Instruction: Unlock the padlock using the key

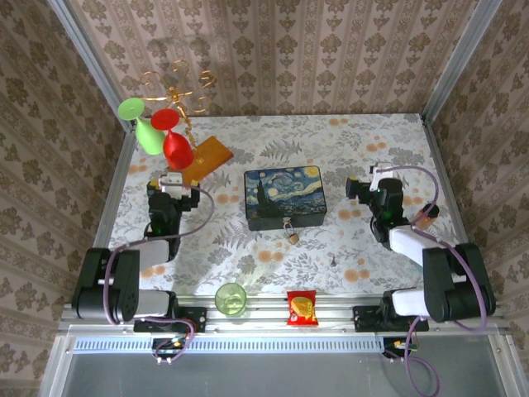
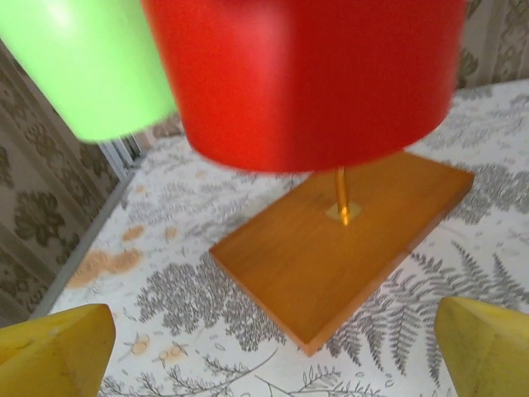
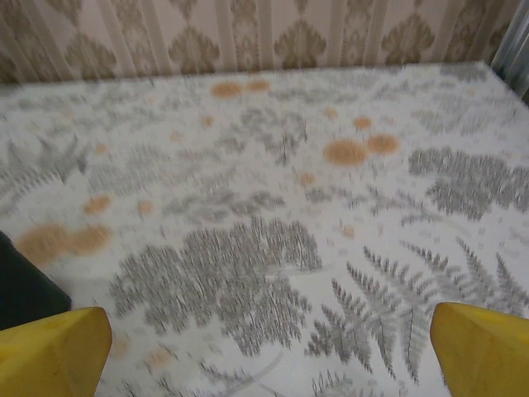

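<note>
Fern-print table (image 1: 372,149) sitting inside patterned wallpaper walls (image 1: 281,50). Padlock (image 1: 292,236) lying just in front of the painted box (image 1: 285,197), key (image 1: 333,261) lying apart, nearer the right arm. Left gripper (image 2: 269,356) hovering spread wide, facing the wooden base (image 2: 347,240); right gripper (image 3: 269,356) hovering spread wide over bare cloth

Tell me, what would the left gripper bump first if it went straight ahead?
Probably the wooden base of the stand, lying right ahead of the left gripper. The red goblet hangs close above that line, so it might touch that first; depth is unclear.
</note>
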Robot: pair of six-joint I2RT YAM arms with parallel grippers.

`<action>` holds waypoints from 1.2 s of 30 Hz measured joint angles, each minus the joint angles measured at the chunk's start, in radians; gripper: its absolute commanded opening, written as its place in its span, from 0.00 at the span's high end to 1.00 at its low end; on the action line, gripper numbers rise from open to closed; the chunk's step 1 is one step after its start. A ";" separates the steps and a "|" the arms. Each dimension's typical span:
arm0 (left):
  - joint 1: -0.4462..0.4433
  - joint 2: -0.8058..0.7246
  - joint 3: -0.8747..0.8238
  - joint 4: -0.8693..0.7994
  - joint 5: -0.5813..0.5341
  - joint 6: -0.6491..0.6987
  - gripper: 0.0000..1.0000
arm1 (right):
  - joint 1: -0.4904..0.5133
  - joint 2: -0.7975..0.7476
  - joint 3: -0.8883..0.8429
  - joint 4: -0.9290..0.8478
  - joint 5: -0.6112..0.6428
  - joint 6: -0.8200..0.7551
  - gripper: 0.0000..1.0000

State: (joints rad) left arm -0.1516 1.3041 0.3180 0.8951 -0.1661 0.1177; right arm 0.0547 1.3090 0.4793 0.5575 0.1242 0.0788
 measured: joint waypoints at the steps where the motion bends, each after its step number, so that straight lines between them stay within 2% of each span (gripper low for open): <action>1: -0.014 -0.033 -0.001 -0.018 -0.016 0.004 0.00 | 0.007 -0.020 0.020 -0.032 0.003 0.006 0.00; 5: -0.063 -0.180 -0.002 -0.132 -0.069 0.003 0.00 | 0.062 -0.081 0.064 -0.180 0.042 0.013 0.00; 8: -0.082 -0.305 0.006 -0.246 -0.066 -0.045 0.00 | 0.095 -0.126 0.090 -0.327 0.056 0.034 0.00; 12: -0.085 -0.433 0.040 -0.385 0.012 -0.154 0.00 | 0.099 -0.229 0.112 -0.501 0.038 0.108 0.00; 16: -0.118 -0.521 0.046 -0.476 0.101 -0.294 0.00 | 0.100 -0.349 0.095 -0.590 -0.062 0.194 0.01; 18: -0.168 -0.535 0.052 -0.520 0.130 -0.355 0.00 | 0.101 -0.399 0.073 -0.627 -0.117 0.235 0.03; 22: -0.326 -0.529 0.064 -0.601 0.161 -0.444 0.00 | 0.110 -0.457 0.042 -0.763 -0.199 0.312 0.08; 27: -0.467 -0.492 0.075 -0.645 0.170 -0.543 0.00 | 0.184 -0.485 0.029 -0.914 -0.230 0.383 0.14; 32: -0.625 -0.434 0.130 -0.676 0.133 -0.597 0.00 | 0.358 -0.451 0.008 -1.003 -0.172 0.488 0.16; 36: -0.752 -0.373 0.206 -0.682 0.095 -0.617 0.00 | 0.498 -0.410 -0.021 -1.036 -0.087 0.570 0.25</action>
State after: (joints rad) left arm -0.9035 0.9306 0.5236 0.2131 -0.0715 -0.4992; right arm 0.5526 0.8989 0.4580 -0.4782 0.0368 0.6491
